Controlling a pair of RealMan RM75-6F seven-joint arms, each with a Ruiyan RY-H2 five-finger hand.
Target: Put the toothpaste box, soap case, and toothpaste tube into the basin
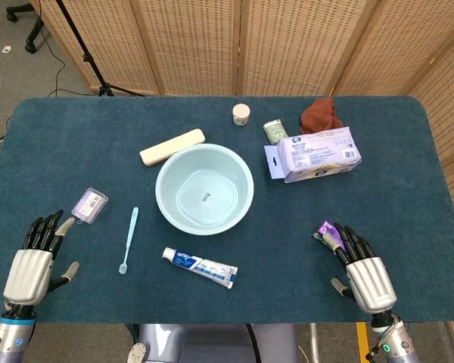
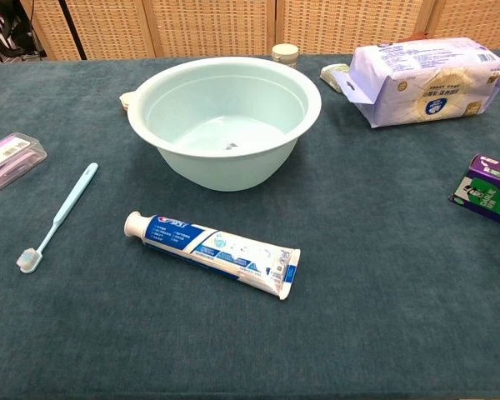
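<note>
The pale blue basin (image 1: 160, 198) (image 2: 192, 167) stands empty mid-table. In front of it lies the white and blue toothpaste tube (image 1: 200, 267) (image 2: 212, 252), cap to the left. A clear soap case (image 1: 90, 204) (image 2: 12, 158) with purple contents rests at the left, just beyond the fingertips of my left hand (image 1: 36, 261), which is held open above the cloth. The purple and green toothpaste box (image 1: 329, 233) (image 2: 487, 190) lies at the right, below the fingertips of my open right hand (image 1: 362, 265). Neither hand shows in the chest view.
A light blue toothbrush (image 1: 129, 239) (image 2: 60, 215) lies between soap case and tube. Behind the basin are a long cream case (image 1: 172, 146), a small white jar (image 1: 241, 114), a green packet (image 1: 274, 131), a tissue pack (image 1: 318, 153) (image 2: 425, 79) and a red cloth (image 1: 321, 114).
</note>
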